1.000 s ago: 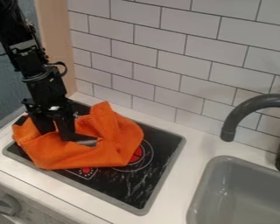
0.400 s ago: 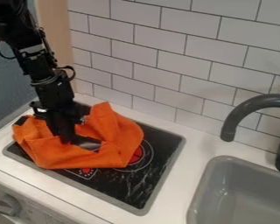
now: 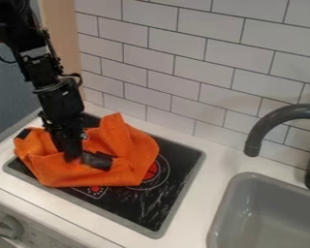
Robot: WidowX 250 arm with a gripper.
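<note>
Orange cloth point(image 3: 135, 147), bunched beneath and around the black gripper point(image 3: 72, 156), jaw state impossible to tell

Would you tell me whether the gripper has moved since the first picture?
Yes, slightly: judged against the fixed stovetop, the gripper has shifted toward the picture's right and a little lower.

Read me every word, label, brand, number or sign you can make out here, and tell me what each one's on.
No words or numbers can be read.
Cooktop: the red control markings near its front edge are too small to read.
Front panel: any markings around the knob are too small to tell.
Robot arm: no readable lettering.
Orange cloth: no lettering visible.
</note>
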